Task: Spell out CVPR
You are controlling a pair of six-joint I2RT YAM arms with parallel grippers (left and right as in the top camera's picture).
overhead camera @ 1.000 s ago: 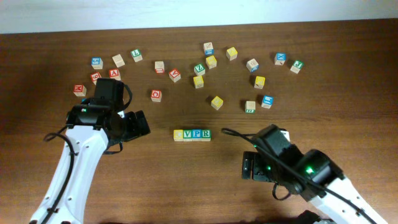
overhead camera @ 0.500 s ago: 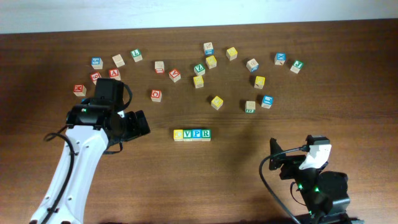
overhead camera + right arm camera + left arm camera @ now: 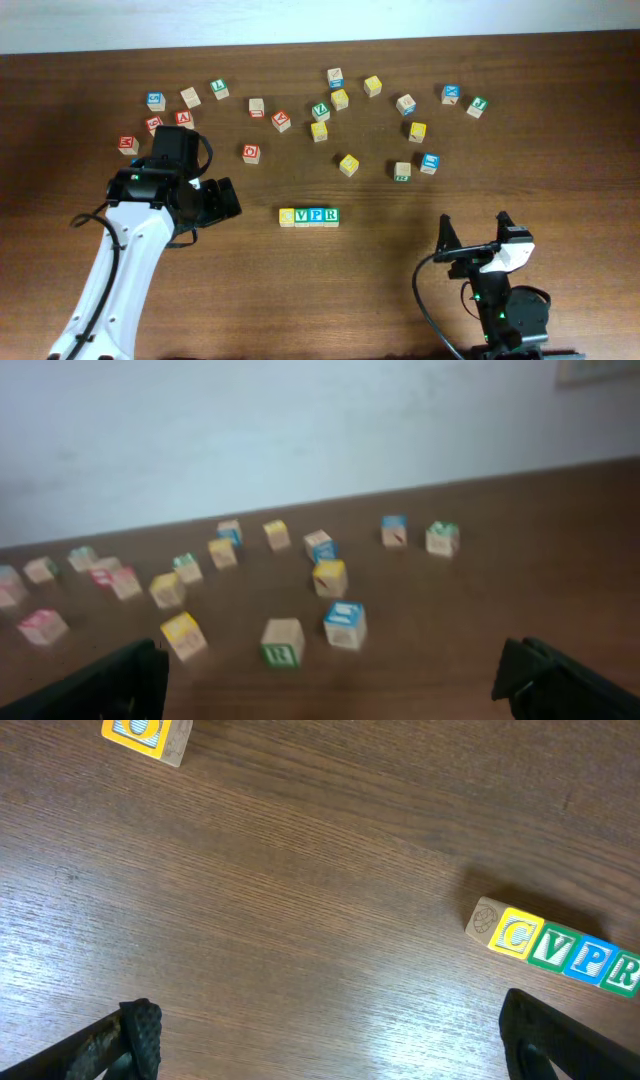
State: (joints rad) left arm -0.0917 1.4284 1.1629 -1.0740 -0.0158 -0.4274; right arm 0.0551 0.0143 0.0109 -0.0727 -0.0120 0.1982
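Observation:
Four small cubes stand touching in a straight row at the table's middle: the yellow C cube (image 3: 287, 216), the green V cube (image 3: 302, 215), the blue P cube (image 3: 317, 215) and the green R cube (image 3: 331, 215). The left wrist view shows the same C (image 3: 515, 934), V (image 3: 552, 948), P (image 3: 590, 960) and R (image 3: 622, 970). My left gripper (image 3: 228, 198) is open and empty, left of the row and apart from it (image 3: 330, 1040). My right gripper (image 3: 473, 235) is open and empty at the near right, facing the far side (image 3: 335, 680). The row is out of the right wrist view.
Several loose cubes lie across the far half of the table: red ones at the left (image 3: 128, 145), another green V (image 3: 320, 110), yellow ones (image 3: 348, 165), a blue one (image 3: 429, 163) and a green one (image 3: 402, 171). A cube (image 3: 148, 732) lies beyond my left gripper. A pale wall (image 3: 300, 420) backs the table.
My right arm has pulled back from beside the row to the near right edge, folded up with its open gripper facing the far side. The left arm and the cubes have not moved.

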